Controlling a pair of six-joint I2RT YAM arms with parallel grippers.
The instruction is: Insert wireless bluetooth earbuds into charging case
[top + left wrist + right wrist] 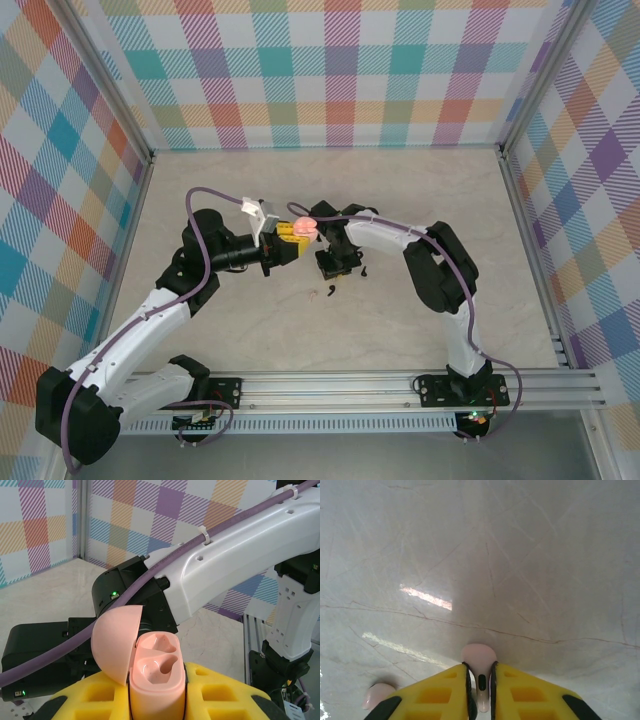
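Nearest the arm bases, a black earbud (330, 292) lies on the table (250, 330). Just behind it the right gripper (480, 669) is part open around the whitish earbud (479, 655), low over the table. Further back the left gripper (157, 702) grasps the open charging case (155, 672), both sockets empty. I judge the pick-up is not yet made; next the earbud must be gripped, lifted and lined up carefully with a socket
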